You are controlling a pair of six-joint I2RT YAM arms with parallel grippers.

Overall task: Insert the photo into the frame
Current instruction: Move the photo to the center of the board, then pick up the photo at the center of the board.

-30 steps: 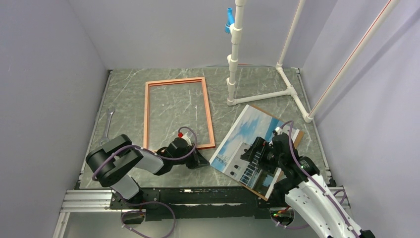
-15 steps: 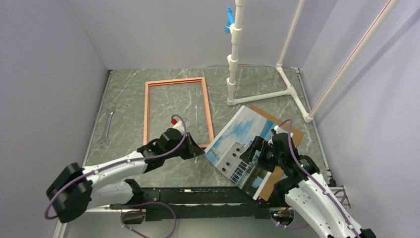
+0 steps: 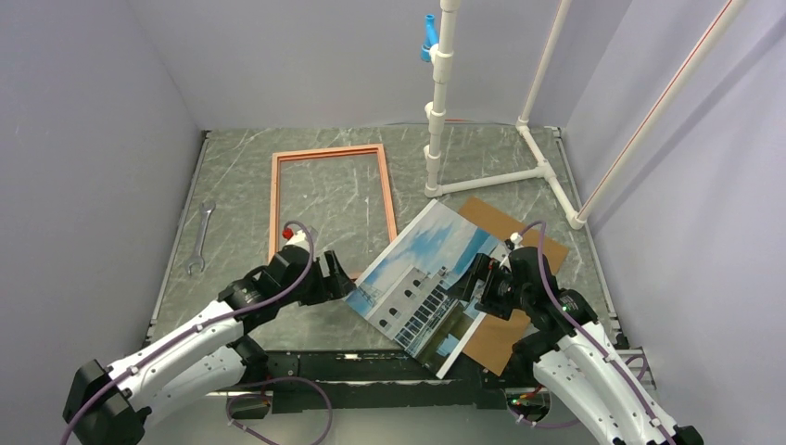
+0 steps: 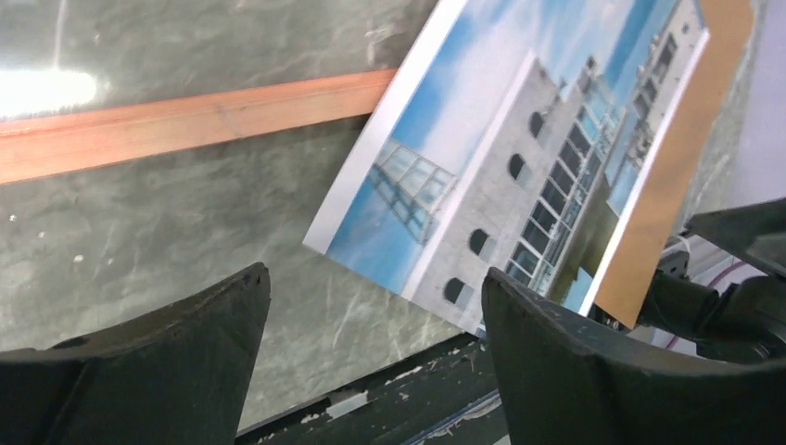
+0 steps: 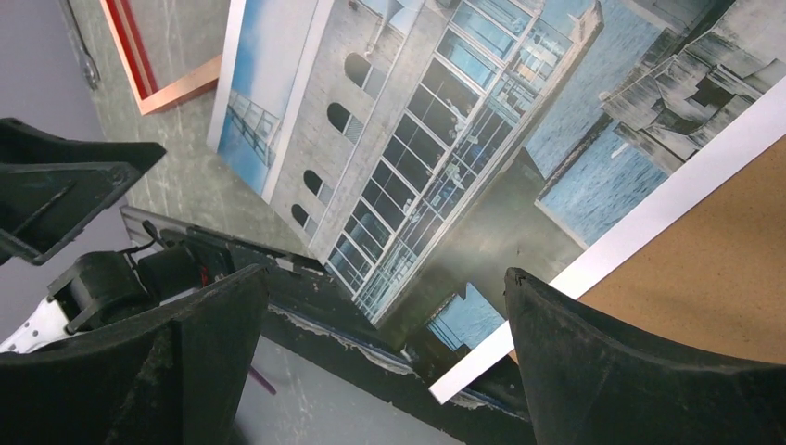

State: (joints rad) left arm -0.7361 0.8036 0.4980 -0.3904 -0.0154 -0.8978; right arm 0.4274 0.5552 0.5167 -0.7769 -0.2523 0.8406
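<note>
Photo (image 3: 422,273) lies picture side up on the table (image 3: 236,171), turned at a slant. Its right part rests on the brown backing board (image 3: 496,221). Its left edge lies over the near right corner of the frame (image 3: 274,209). So it is not in the frame yet; it only covers one corner.

My right gripper (image 5: 386,278) is over the near right part of the photo with its jaws wide apart and nothing between them. My fingertips do not touch the paper. I think I am there to push the paper to the left.

My left gripper (image 3: 339,278) is raised above the table, just beside the photo's left corner. Its jaws are apart too, and empty. That corner looks like the spot to grab.

One near corner of the photo sticks out past the table's near edge, so it could bend or slip off. The frame lies flat and its middle is open. The wrench (image 3: 198,239) is well off to the left. The white pipe stand (image 3: 434,139) is at the back. I think neither one is in my way.
</note>
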